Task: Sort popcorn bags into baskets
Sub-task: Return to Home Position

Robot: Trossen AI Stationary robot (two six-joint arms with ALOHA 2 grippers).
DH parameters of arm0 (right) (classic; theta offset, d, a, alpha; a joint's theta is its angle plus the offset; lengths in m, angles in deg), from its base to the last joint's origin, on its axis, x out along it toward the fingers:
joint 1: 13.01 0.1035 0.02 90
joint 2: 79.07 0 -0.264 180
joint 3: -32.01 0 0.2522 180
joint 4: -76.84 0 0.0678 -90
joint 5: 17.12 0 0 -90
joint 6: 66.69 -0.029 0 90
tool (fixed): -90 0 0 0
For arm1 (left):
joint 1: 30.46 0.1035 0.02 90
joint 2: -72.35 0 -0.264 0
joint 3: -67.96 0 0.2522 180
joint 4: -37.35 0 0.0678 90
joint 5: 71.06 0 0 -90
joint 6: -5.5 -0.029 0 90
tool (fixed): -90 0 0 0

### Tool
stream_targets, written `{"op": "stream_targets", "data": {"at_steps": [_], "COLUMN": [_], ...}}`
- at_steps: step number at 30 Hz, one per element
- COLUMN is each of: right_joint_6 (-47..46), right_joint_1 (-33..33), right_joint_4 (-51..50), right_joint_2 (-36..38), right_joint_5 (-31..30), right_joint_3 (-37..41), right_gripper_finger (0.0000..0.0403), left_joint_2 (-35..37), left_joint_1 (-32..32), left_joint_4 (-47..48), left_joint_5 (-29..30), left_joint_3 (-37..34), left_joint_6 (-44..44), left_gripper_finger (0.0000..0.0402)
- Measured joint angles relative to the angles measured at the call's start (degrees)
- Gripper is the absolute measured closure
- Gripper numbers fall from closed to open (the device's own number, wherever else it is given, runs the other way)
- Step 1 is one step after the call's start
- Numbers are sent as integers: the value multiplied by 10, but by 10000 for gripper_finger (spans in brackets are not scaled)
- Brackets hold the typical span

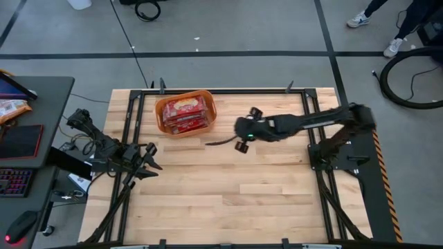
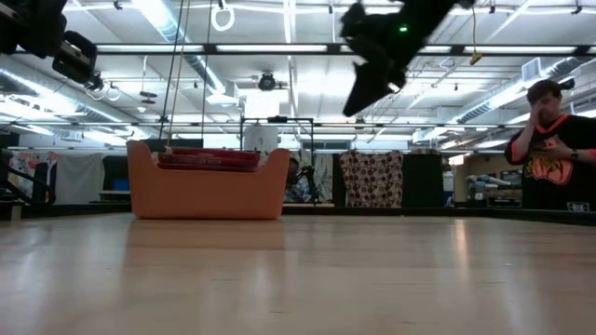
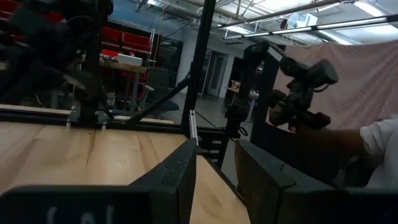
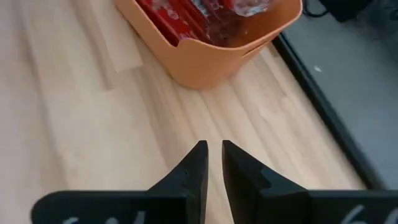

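We count one orange tub [image 1: 160, 111], two grippers, the left gripper [image 1: 156, 158] and the right gripper [image 1: 237, 128], and more than one person [image 2: 557, 140]. The red popcorn bags [image 1: 187, 111] in the tub overlap too much to count.

The orange plastic tub [image 1: 158, 111] stands upright near the table [image 1: 228, 200] edge at the top of the high view, left of centre; it is rectangular, round-cornered and low-walled. Red popcorn bags [image 1: 187, 114] lie flat and stacked inside it, reaching about rim height
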Motion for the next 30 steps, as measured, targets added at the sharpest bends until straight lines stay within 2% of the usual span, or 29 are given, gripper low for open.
{"op": "stream_targets", "data": {"at_steps": [10,20,30], "right_joint_6": [-63,-94,-74], "right_joint_1": [2,24,65], "right_joint_4": [216,335,557], "right_joint_2": [233,411,550], "right_joint_5": [37,37,37], "right_joint_3": [250,405,568], "right_gripper_finger": [355,355,355], "left_joint_2": [0,0,0], "left_joint_1": [0,0,0], "left_joint_4": [0,0,-23], "left_joint_5": [43,43,43], "left_joint_3": [0,0,0], "left_joint_6": [-1,0,-14], "left_gripper_finger": [285,285,285]}}
